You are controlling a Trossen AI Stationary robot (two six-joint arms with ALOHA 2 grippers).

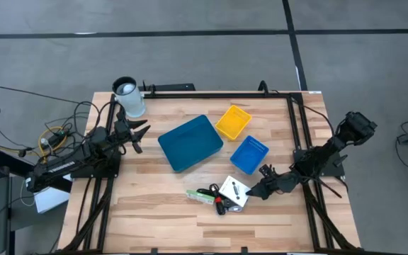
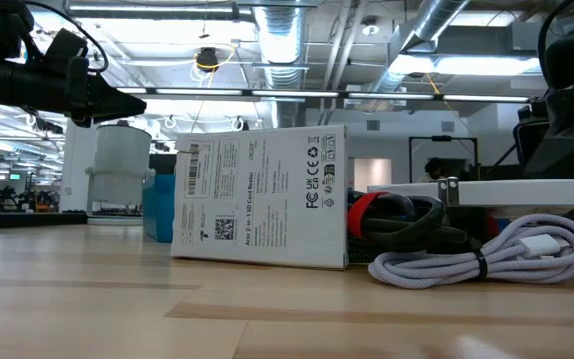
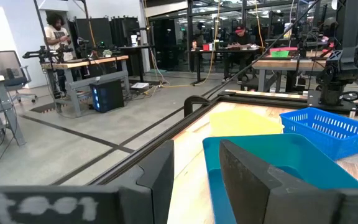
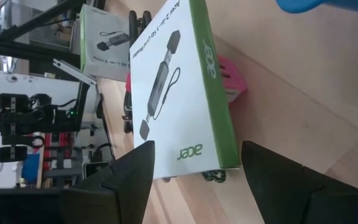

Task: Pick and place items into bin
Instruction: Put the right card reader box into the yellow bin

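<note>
The items lie in a heap near the table's front middle: a white square packet (image 1: 234,193) with a green edge (image 4: 179,87), a small green-and-white box (image 1: 200,195), black pieces (image 1: 211,192) and a pink-red piece (image 4: 232,79). My right gripper (image 1: 258,190) stands open just to the right of the packet, slanting down. In the right wrist view its fingers (image 4: 194,180) stand on either side of the packet's near corner, apart from it. My left gripper (image 1: 142,133) waits open and level at the table's left, beside the teal bin (image 1: 190,142).
A yellow bin (image 1: 233,122) and a blue mesh bin (image 1: 249,154) stand right of the teal one. A white cylinder (image 1: 128,97) sits at the far left corner. A coiled white cable (image 2: 486,254) lies by the packet. A black frame rail (image 1: 296,127) runs along the right edge.
</note>
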